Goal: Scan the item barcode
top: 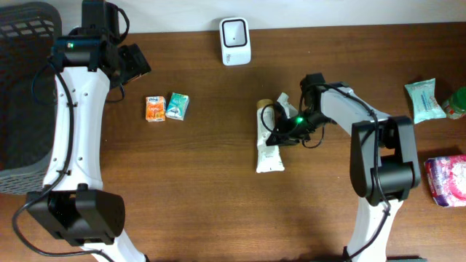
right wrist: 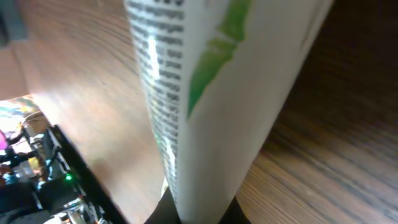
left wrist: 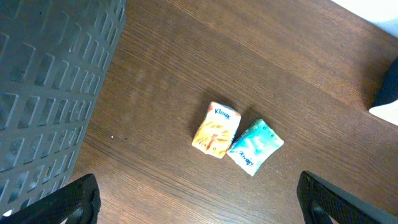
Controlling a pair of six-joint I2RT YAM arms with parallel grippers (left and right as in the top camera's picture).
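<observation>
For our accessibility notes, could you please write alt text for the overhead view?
The right gripper is closed on a white tube mid-table. The left gripper, open, hovers near two tissue packs, with a scanner at the far edge and a basket at left.

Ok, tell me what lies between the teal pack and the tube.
Nothing. In the overhead view only bare table separates the teal pack from the tube.

Dark wood-grain table [top: 204, 182], pale strip [top: 328, 11] beyond it.
</observation>
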